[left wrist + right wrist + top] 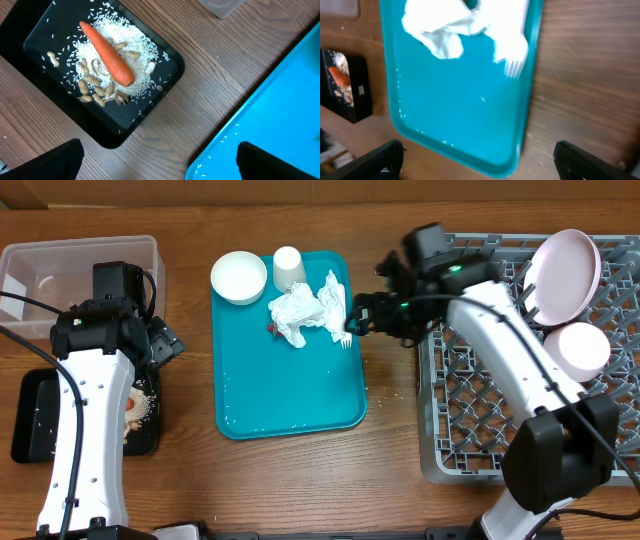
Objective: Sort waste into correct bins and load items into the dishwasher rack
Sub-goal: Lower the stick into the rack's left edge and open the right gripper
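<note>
Wooden tabletop, seen from overhead and from both wrists. Far left: clear tub point(80, 255), and below it the black tray point(165, 85) with the carrot point(107, 52) lying on rice and peanuts point(100, 87). The left gripper point(160, 167) hovers over bare wood between the black tray and the teal tray point(290, 400), jaws spread wide with nothing between them. Centre: the teal tray carries a small bowl point(238, 277), a cup point(288, 268), a crumpled napkin point(305, 308), a small red scrap point(272, 328) at the napkin's left edge, and the white fork point(512, 52) close to the tray's right rim. The right gripper point(480, 162) sits over that rim, jaws wide apart and empty. Key relation: in the right wrist view the fork's long axis runs straight away from the jaws. Its tines point toward them and its handle end is tucked under the napkin. The fork lies ahead of the gap, offset toward the rim side, clear of both fingers, and the jaw line crosses its axis. Judgement: the right arm is much the nearer, and a short advance and descent would bracket the fork. The overlapping napkin may drag along. Far right: the grey rack point(470, 430) holds a plate point(565, 275) on edge and a second bowl point(583, 348).
</note>
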`<move>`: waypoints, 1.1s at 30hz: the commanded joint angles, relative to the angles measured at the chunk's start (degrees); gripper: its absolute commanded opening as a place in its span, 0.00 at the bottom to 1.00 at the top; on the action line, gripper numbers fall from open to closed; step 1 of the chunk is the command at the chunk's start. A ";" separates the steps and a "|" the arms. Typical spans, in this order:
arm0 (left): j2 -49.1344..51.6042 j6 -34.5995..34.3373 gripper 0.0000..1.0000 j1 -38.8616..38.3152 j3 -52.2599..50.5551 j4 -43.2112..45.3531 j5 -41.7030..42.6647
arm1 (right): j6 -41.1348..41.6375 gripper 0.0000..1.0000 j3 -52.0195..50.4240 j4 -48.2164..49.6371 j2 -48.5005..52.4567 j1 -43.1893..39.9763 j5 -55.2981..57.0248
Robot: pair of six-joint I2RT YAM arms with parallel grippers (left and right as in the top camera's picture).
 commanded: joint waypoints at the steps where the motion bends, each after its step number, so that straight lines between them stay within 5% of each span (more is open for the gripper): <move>1: -0.15 0.68 1.00 0.09 0.63 0.11 0.04 | 5.29 1.00 1.42 2.84 -0.83 1.60 8.66; 17: -0.15 0.68 1.00 0.09 0.63 0.11 0.04 | 8.55 1.00 7.54 2.45 -0.83 -17.09 3.37; 33: -0.15 0.68 1.00 0.09 0.63 0.11 0.04 | 8.55 1.00 7.34 2.36 -0.83 -19.06 3.34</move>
